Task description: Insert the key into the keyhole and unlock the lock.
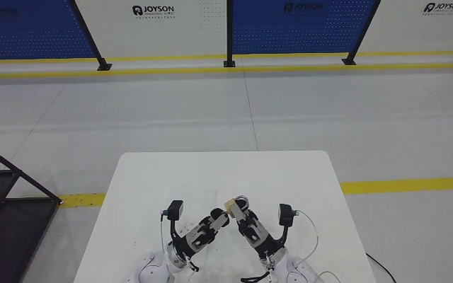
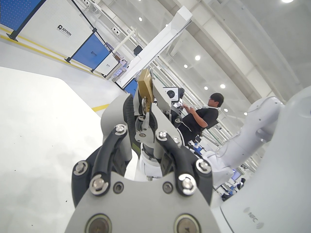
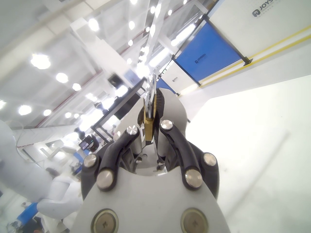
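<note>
Left gripper (image 2: 142, 109) closing around key (image 2: 145, 104) at base of lock (image 2: 145, 84); right gripper (image 3: 151, 113) clamped on lock.

Ribbed black pads (image 2: 128, 109) of the left gripper stand apart on either side of the key's small round silvery head, still closing. The blade is hidden, so insertion depth cannot be told. Just beyond is the lock, a blocky brass body with bevelled edges. The right gripper's fingers squeeze its flat faces, and the polished steel shackle (image 3: 151, 88) points away from that wrist. Both are in the air above the near part of the matte white, round-cornered table (image 1: 212, 170). Step judged: seating and turning the key. To do it well, line the blade up with the keyhole axis, brace the lock firmly against twist, and turn by a slow wrist roll. The smooth metal head could slip in the pads.
</note>
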{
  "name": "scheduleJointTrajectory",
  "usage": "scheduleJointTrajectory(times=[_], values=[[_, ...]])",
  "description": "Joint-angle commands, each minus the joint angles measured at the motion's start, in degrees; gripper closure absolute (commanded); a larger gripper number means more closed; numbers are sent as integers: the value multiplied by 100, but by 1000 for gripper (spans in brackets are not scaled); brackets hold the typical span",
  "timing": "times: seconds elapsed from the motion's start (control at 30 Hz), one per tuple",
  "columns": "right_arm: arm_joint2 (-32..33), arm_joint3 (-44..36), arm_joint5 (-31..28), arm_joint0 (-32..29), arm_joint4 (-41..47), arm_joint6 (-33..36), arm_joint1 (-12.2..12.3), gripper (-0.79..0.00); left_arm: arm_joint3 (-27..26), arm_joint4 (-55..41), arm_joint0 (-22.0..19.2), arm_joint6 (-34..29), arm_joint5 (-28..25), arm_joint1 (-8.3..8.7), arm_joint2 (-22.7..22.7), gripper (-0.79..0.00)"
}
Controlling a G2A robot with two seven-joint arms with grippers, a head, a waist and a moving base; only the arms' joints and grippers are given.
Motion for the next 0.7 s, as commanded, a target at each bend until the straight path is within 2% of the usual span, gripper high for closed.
scheduleJointTrajectory(times=[0.0,0.07,0.37,0.67], values=[[-3,-4,7,-1,-9,-2,1,0,-2,35,0,24,5,-3,1,-43],[-7,-5,11,-2,-11,-6,2,0,-5,70,5,52,5,-6,-1,0],[-12,-18,37,-16,-43,-38,9,0,-73,336,59,251,93,-18,-59,0],[32,-111,155,-92,-207,-48,32,0,-254,1159,218,814,357,-60,-131,0]])
